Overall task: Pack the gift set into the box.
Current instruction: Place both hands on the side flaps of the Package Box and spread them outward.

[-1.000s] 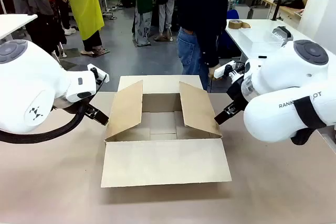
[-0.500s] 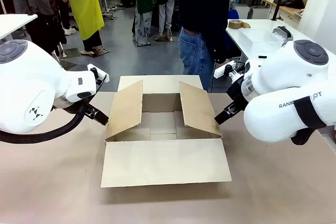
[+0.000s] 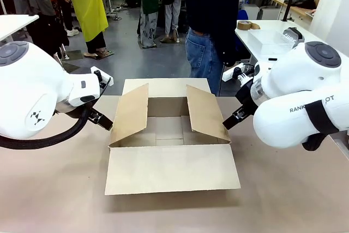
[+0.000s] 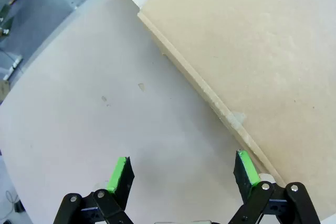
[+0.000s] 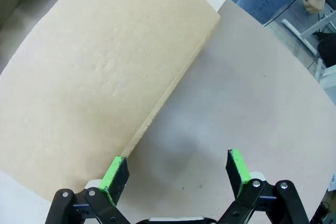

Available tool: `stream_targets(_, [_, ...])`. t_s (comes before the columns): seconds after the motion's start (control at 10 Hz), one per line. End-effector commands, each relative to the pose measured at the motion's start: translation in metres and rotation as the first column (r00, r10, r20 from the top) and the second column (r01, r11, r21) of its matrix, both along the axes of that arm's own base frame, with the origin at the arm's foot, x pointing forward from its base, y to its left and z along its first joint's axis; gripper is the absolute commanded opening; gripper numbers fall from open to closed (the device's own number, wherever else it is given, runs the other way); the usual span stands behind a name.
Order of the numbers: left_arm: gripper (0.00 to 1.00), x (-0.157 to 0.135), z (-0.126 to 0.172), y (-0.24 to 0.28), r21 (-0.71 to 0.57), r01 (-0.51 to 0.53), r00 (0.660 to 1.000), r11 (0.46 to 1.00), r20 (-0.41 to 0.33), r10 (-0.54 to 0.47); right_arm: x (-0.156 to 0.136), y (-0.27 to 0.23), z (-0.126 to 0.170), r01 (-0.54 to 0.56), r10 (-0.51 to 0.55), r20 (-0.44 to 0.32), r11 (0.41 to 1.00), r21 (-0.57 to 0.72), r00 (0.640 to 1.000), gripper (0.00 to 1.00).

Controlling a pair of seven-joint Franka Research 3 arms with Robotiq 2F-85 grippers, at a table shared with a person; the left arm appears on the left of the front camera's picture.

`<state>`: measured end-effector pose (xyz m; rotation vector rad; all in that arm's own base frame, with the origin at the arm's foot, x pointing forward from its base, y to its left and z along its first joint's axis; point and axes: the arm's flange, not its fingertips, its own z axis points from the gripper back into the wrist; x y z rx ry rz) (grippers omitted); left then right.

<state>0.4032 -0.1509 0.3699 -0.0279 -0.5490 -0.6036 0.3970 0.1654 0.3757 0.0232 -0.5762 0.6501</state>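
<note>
- The left arm [image 3: 38,91] comes in from the left with its elbow high. Its wrist tips down toward the left flap [image 3: 131,114] of the box [image 3: 172,168].
- The right arm [image 3: 294,102] mirrors it on the other side, wrist angled down at the right flap [image 3: 206,113].
- The left gripper [image 4: 182,162] is spread wide and holds nothing. It hangs over the table [image 4: 105,103], with one finger just beside the left flap's edge (whether it touches cannot be told).
- The right gripper [image 5: 176,160] is also spread wide and holds nothing. One green pad [image 5: 116,171] sits right at the right flap's edge and the other is over bare table (contact is again unclear).
- The box stands at the middle of the table, between the two grippers, with all four flaps open. The near flap lies flat toward the robot, the far flap folds away, and the side flaps rise at a slant. Its cardboard floor shows inside.
- A person [image 3: 212,20] in a dark top and jeans stands at the far side, behind the box.
- Compared with a second ago, the arms, grippers and box sit just as they did. Only the person has shifted, a little toward the right arm's side.
</note>
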Motion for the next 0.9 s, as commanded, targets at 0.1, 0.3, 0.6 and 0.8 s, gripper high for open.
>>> stream_targets(0.1, [1.0,0.0,0.0,0.0,0.0,0.0,1.0,1.0,0.0,0.0,0.0,0.0,0.0,0.0,0.0,0.0,1.0,0.001,1.0,1.0])
stream_targets(0.3, [1.0,0.0,0.0,0.0,0.0,0.0,1.0,1.0,0.0,0.0,0.0,0.0,0.0,0.0,0.0,0.0,1.0,0.0,1.0,1.0])
stream_targets(0.6, [1.0,-0.029,0.079,0.037,-0.175,0.106,0.994,0.979,0.026,-0.103,-0.045,-0.043,0.118,0.054,-0.037,-0.088,0.977,0.208,0.995,1.0])
stream_targets(0.8, [1.0,-0.062,0.148,0.087,-0.307,0.026,0.999,0.951,0.037,-0.015,-0.079,-0.118,0.171,0.243,-0.176,-0.197,0.881,0.406,0.965,1.0])
